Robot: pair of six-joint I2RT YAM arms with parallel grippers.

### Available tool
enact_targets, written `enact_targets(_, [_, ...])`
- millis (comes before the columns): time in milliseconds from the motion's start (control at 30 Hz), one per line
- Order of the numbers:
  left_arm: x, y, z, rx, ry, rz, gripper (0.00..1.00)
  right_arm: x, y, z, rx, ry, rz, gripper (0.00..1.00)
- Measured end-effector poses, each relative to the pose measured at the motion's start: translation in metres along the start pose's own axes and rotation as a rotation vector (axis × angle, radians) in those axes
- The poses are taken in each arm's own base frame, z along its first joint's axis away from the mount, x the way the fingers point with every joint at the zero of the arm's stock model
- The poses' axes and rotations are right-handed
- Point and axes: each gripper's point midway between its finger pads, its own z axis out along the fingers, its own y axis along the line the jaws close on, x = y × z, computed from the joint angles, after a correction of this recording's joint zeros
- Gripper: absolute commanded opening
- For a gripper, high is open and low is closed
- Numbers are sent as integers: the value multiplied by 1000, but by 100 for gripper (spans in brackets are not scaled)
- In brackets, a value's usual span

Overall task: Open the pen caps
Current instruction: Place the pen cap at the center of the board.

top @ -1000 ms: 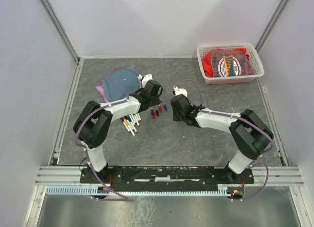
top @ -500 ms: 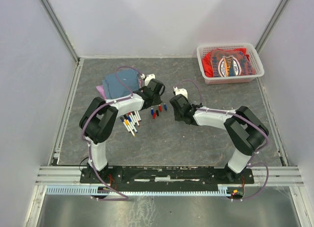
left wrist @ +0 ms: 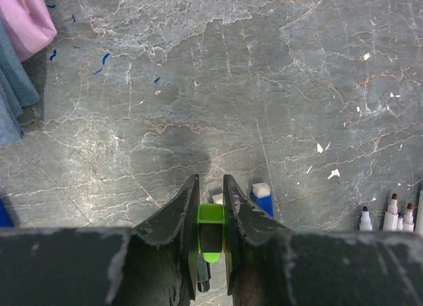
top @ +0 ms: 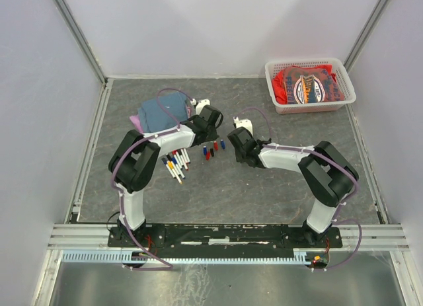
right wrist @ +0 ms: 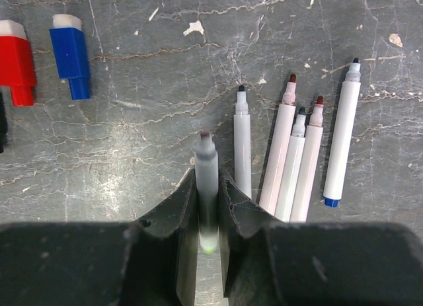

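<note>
Green pen cap [left wrist: 211, 219] is off, clamped in the left hand [left wrist: 211, 186]; the right hand [right wrist: 206, 182] grips a bare white barrel [right wrist: 205, 154]. Red cap [right wrist: 14, 55] and blue cap [right wrist: 69, 49] lie loose on the bench [right wrist: 132, 127] near five uncapped pens [right wrist: 242, 147]. The task looks far from done, as many capped pens remain.

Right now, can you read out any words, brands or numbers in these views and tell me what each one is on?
Nothing is legible.
Round emblem on the red cloth in the white basket: lettering too blurred to read.
White pens, held pen, blue cap, green cap: no print visible.
</note>
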Motion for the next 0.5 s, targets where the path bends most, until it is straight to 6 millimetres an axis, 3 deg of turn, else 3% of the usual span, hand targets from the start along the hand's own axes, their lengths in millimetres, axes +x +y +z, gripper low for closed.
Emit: enact_targets(500, [1,-1,5,-5,6,3,30,-4,-3,3,20,-9,-1,26])
